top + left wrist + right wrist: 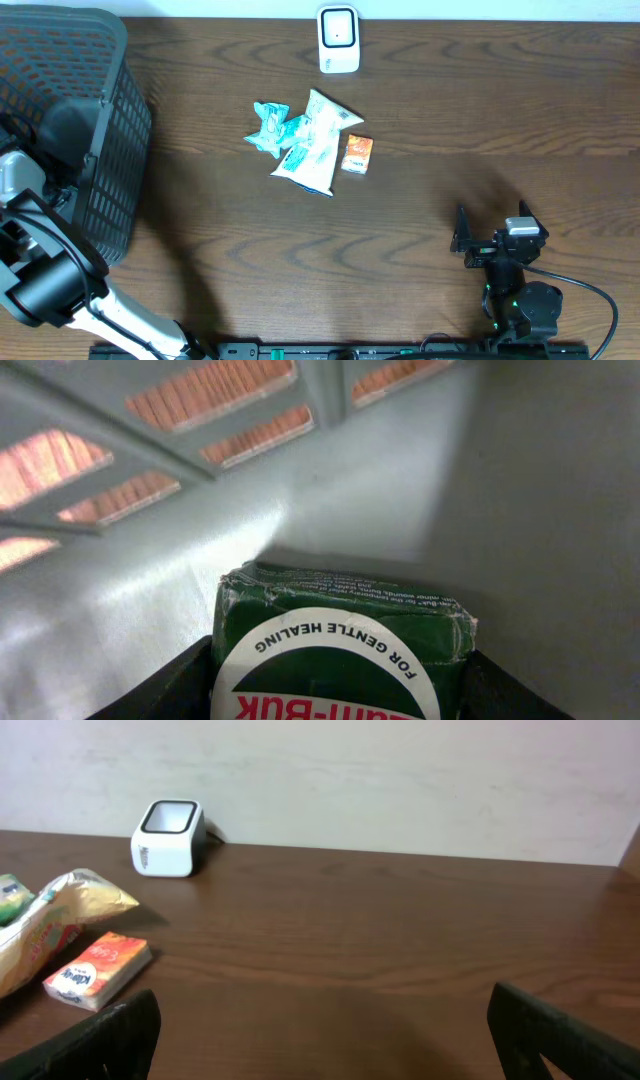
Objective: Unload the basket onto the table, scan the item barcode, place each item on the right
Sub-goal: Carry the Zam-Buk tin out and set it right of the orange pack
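The chief risk is a poor hold on the green cardboard box (340, 635) with the white round label. It lies between the two fingers of the left pincer (340, 660), low inside the dark grey plastic mesh basket (400, 480), with the basket's wall close ahead of the pincer. The fingers sit near the box's sides, but I cannot tell whether they press on it yet. A shallow or lopsided grip could let the box tilt or drop back as it is lifted out. The box or the pincer could also catch on the mesh wall and drag the basket. No barcode shows on the face turned up toward the pincer, so the box may reach the white barcode scanner (338, 38), well away from this pincer across the table (450, 130), with the wrong side presented.

The left arm (40, 270) bends over the basket rim, its pincer hidden in the overhead view. The right pincer (322, 995) rests low over the table, jaws wide apart and empty, facing the scanner from a distance.
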